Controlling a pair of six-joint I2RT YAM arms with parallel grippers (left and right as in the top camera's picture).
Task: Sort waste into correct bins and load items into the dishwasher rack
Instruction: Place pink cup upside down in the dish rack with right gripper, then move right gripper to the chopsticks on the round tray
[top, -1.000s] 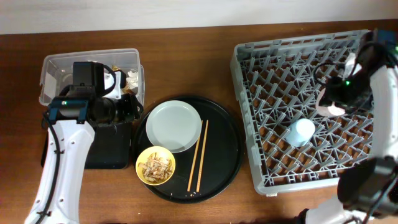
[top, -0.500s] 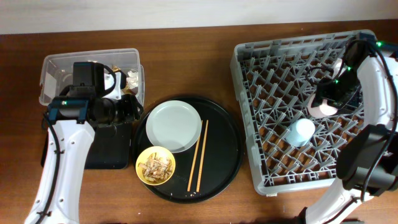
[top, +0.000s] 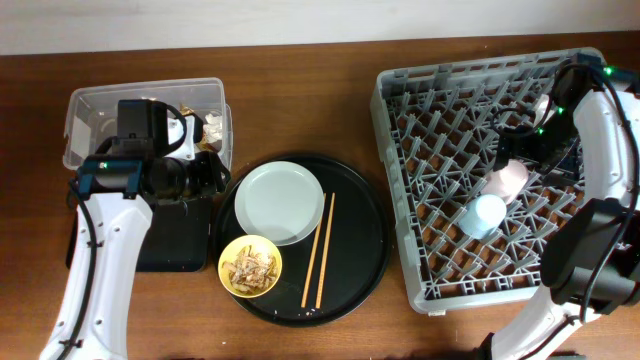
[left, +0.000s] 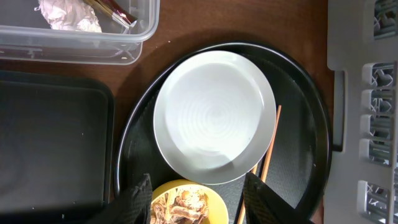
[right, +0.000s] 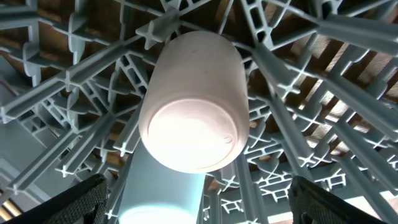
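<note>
The pink cup now lies in the rack, 1 o'clock of the blue cup: the right end effector has released it, so both cups are loaded. The left end effector is spread, empty

Table: dark reddish-brown wood with the grain running left to right, filling nearly the whole overhead frame. Wall: plain off-white strip along the top edge, meeting the table's far side. Lighting is even and shadows are soft.
</note>
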